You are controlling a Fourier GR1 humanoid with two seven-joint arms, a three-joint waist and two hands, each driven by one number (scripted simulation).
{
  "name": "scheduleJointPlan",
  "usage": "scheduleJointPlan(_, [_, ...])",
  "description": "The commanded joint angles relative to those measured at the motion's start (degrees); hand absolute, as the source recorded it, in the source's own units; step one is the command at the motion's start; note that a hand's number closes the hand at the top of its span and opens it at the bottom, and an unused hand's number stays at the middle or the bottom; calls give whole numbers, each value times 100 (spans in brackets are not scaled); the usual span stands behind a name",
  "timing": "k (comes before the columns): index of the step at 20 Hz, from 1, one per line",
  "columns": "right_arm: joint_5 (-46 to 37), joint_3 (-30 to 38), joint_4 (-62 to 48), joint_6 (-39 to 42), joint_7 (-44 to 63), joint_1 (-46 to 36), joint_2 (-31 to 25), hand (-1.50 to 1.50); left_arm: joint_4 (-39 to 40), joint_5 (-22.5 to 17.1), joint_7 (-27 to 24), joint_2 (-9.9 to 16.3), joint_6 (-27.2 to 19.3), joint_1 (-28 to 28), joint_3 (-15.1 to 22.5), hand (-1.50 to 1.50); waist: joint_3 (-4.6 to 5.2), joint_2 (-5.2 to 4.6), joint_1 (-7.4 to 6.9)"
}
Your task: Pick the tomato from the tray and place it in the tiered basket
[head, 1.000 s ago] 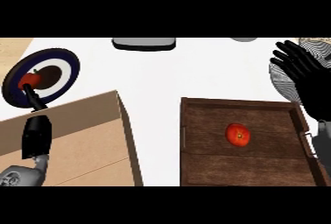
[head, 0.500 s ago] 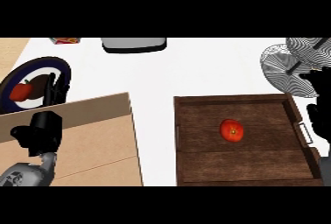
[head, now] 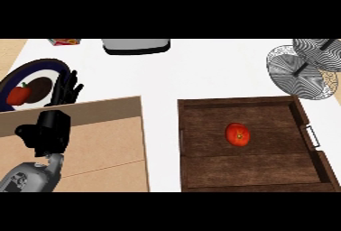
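Observation:
A red tomato (head: 237,134) lies near the middle of the dark wooden tray (head: 213,171) at the lower right of the head view. The wire tiered basket (head: 303,67) stands at the top right, beyond the tray's far corner. My left hand (head: 52,130) is at the far left over the pale box, well away from the tray. It is open, with straight fingers (head: 68,88) pointing up toward a plate, and it holds nothing. My right hand does not show anywhere.
A light brown open box lies left of the tray. A dark-rimmed plate (head: 41,67) carrying a red pepper (head: 20,94) sits at the upper left. A grey appliance (head: 136,45) and a small colourful box (head: 64,42) stand at the back edge.
My right hand, seen at the right edge before, has gone out of view. My left hand has moved to the right, its fingers now at the plate's right rim.

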State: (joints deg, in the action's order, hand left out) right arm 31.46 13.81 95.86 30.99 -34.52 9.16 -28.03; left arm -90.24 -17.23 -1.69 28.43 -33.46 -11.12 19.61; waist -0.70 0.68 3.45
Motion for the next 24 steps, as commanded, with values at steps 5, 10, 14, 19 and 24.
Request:
scheduleJointPlan(5, [-2694, 866, 1433, -798, -344, 981, -1169, -150, 21, -23, 26, -15, 48, 204, 327, 0, 95, 25, 182])
scheduleJointPlan(10, [-4137, 1086, 2588, -1578, 222, 1569, -1295, -150, -107, -14, 244, -29, -92, -31, 445, 0, 90, 16, 171])
scheduleJointPlan(14, [-5076, 623, 3913, -1974, 1317, 2064, -808, -150, -11, 31, 78, -196, -100, -49, 607, 0, 92, -33, -3])
scheduleJointPlan(19, [-6037, -224, 5263, -1949, 2546, 2614, -276, -150, -61, -73, 249, -114, 15, -153, 662, 0, 84, -54, -197])
scheduleJointPlan(24, [-6427, -751, 5050, -2142, 2903, 2383, -533, -150, 166, -106, 69, -147, 66, -246, 676, 0, 89, -72, -268])
